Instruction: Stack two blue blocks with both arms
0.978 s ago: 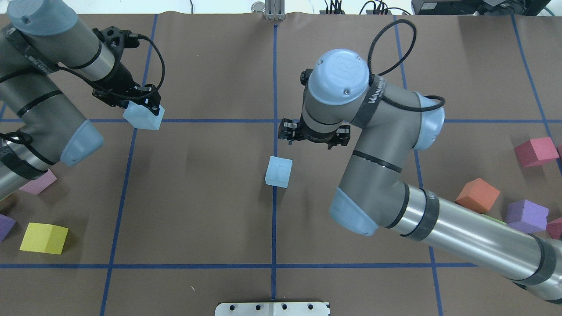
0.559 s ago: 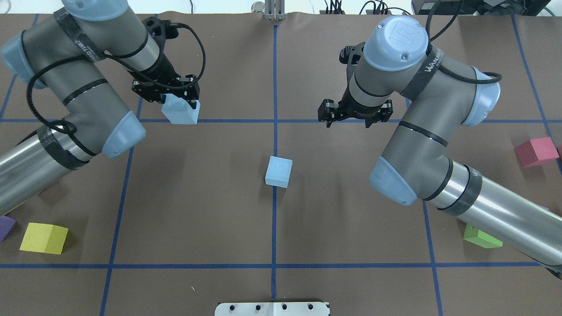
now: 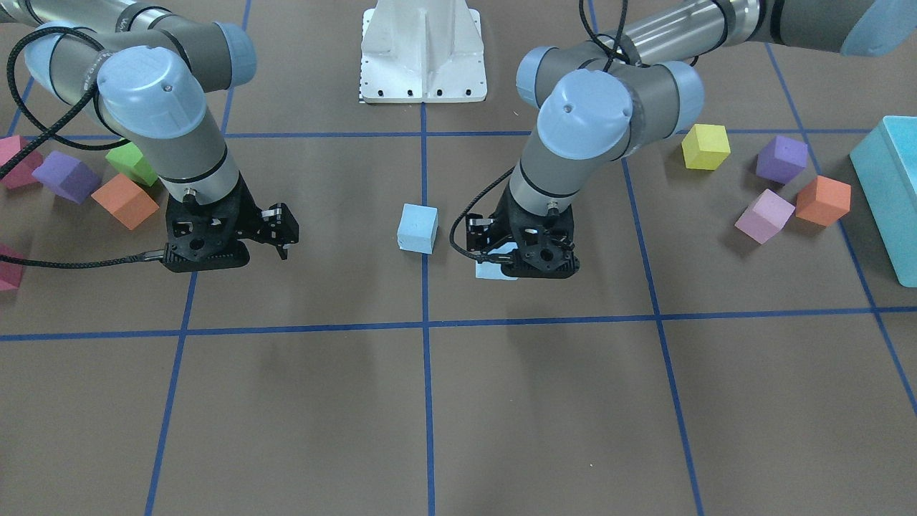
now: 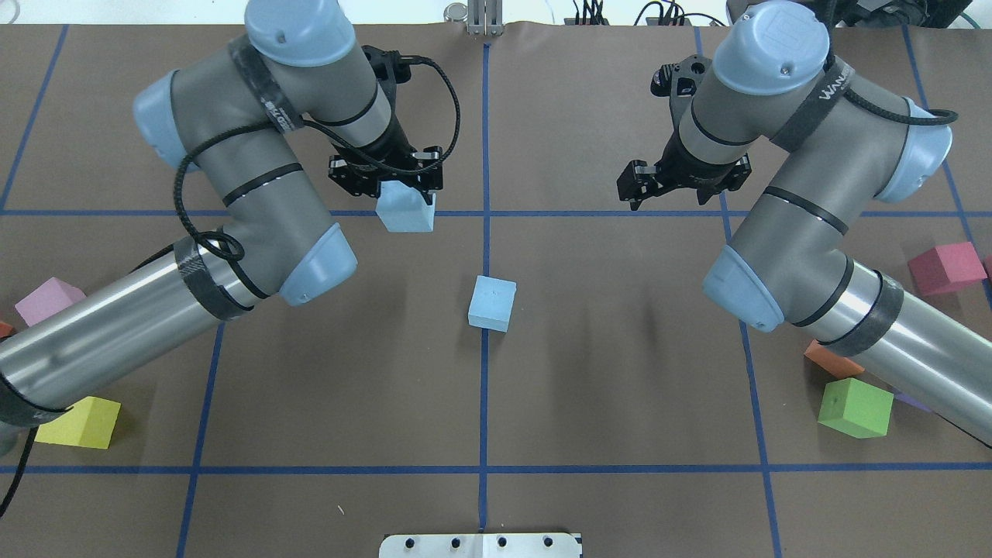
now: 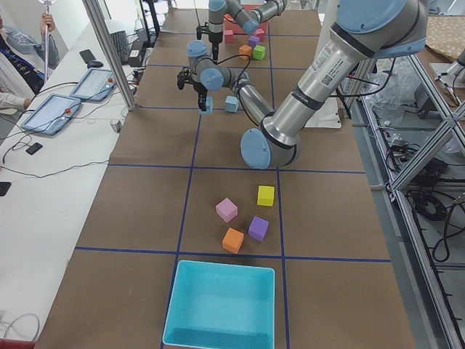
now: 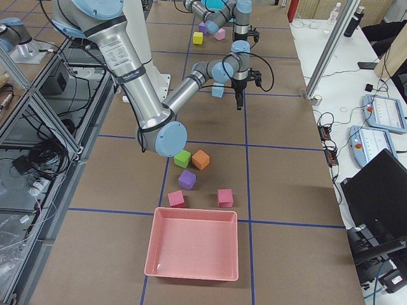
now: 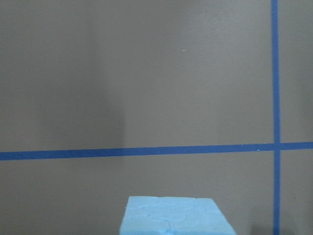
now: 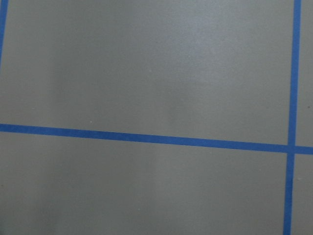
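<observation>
One blue block (image 4: 492, 303) lies on the table at the centre line; it also shows in the front view (image 3: 418, 228). My left gripper (image 4: 399, 194) is shut on the second blue block (image 4: 404, 213) and holds it above the table, left of and beyond the lying block. In the front view this gripper (image 3: 512, 261) hides most of its block (image 3: 493, 272). The left wrist view shows the held block's top (image 7: 173, 215) at the bottom edge. My right gripper (image 4: 682, 186) is open and empty, well to the right of the lying block; it also shows in the front view (image 3: 276, 233).
Loose cubes lie at both sides: yellow (image 4: 77, 422) and pink (image 4: 48, 301) on the left, green (image 4: 855, 407), orange (image 4: 833, 358) and red (image 4: 945, 267) on the right. A turquoise bin (image 3: 888, 193) stands at the left end, a pink bin (image 6: 194, 251) at the right end.
My left gripper has carried its blue block to the right, towards the centre line. My right gripper has moved right and back, away from the lying block, which has not moved.
</observation>
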`<state>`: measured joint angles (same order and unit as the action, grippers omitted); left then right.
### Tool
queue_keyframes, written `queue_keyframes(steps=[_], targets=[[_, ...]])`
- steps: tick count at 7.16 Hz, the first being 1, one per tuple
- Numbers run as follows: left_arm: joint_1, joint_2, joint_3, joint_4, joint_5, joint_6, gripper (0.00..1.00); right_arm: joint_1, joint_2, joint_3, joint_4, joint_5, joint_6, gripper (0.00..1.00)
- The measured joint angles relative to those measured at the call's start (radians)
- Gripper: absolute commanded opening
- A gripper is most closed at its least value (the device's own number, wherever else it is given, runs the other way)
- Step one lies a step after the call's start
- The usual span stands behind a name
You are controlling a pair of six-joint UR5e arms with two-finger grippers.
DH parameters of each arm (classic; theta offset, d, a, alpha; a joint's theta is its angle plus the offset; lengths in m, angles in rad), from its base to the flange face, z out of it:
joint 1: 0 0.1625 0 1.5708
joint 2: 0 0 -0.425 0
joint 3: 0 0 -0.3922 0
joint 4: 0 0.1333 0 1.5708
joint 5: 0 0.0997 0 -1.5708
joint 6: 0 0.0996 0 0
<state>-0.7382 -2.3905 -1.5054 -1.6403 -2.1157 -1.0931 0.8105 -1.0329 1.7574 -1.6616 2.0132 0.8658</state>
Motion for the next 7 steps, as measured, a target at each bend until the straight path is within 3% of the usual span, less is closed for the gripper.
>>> queue_keyframes(steps=[7], targets=[[0.102,-0.125,0.069,0.049,0.097,-0.036,0.51,0.008,-0.016,0.019,0.000,0.001,-0.004,1.00]])
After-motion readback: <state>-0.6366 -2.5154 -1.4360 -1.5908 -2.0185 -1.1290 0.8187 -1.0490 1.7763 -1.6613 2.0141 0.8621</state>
